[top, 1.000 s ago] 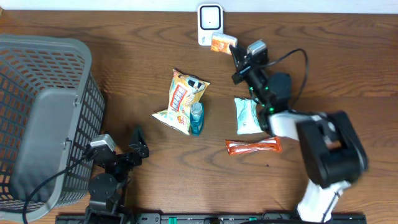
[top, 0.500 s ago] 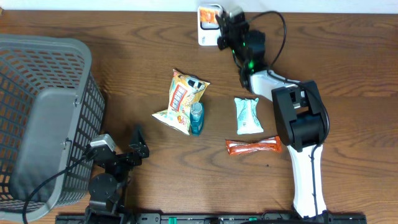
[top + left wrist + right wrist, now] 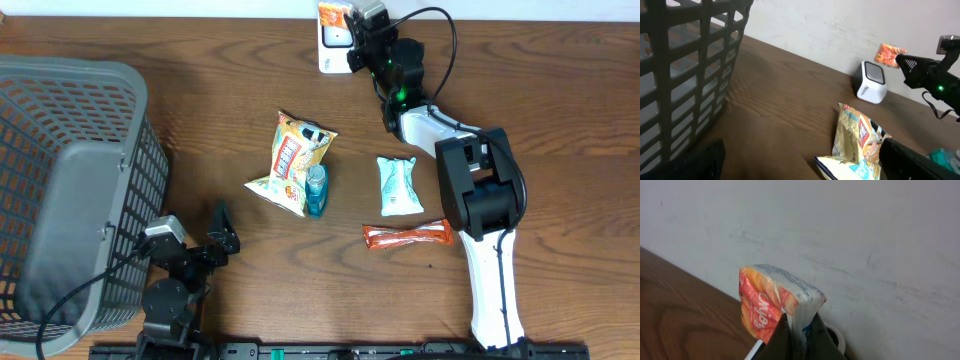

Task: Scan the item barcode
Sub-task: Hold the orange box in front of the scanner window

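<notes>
Orange packet (image 3: 331, 13) now farther back, over the scanner (image 3: 335, 56), tight in the closed right pincer (image 3: 351, 24).

Left gripper (image 3: 226, 228): raised beside the basket, jaws wide. Right gripper (image 3: 799, 332): arm outstretched, pinching orange packet (image 3: 765, 302).
</notes>
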Robot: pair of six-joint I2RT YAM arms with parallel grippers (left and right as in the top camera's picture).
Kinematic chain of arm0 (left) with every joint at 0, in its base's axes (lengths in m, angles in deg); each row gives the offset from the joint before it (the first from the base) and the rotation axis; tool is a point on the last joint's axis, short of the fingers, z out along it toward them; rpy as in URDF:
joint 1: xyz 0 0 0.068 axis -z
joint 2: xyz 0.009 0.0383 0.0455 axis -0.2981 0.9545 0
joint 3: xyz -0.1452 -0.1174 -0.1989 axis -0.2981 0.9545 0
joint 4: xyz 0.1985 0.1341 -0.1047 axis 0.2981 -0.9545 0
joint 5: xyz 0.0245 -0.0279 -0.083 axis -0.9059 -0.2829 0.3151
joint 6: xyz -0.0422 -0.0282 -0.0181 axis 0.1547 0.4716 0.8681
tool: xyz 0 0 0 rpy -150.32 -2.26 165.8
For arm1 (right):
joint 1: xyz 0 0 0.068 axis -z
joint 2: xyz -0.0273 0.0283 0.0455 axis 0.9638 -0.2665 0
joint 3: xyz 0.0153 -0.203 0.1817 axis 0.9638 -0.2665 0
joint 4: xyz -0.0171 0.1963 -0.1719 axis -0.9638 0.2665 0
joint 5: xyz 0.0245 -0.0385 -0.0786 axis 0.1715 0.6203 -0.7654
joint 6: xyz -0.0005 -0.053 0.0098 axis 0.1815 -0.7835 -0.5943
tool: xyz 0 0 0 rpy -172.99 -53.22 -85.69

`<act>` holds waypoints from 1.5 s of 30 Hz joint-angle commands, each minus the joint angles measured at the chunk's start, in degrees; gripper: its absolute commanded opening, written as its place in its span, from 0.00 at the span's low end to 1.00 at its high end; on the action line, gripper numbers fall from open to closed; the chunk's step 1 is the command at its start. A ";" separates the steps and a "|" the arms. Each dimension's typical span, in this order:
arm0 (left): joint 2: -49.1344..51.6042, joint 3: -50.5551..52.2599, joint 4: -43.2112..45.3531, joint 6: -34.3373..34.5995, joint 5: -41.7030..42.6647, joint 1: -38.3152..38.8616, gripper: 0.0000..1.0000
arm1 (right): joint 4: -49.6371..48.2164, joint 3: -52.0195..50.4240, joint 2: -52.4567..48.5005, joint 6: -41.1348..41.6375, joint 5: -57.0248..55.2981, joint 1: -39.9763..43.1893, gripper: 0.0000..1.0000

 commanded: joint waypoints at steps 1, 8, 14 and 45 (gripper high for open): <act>-0.11 1.31 -1.20 -0.72 -0.74 -0.26 0.98 | 1.66 1.29 -1.44 -0.85 -0.48 -0.70 0.01; -0.11 1.31 -1.20 -0.70 -0.74 -0.26 0.98 | 2.51 1.29 -1.66 -2.05 -0.48 -0.52 0.01; -0.11 1.31 -1.20 -0.72 -0.74 -0.26 0.98 | 2.73 1.29 -3.02 -4.39 -0.72 -0.52 0.01; -0.11 1.31 -1.20 -0.72 -0.74 -0.26 0.98 | 2.36 10.19 -9.55 3.80 -6.71 -1.53 0.01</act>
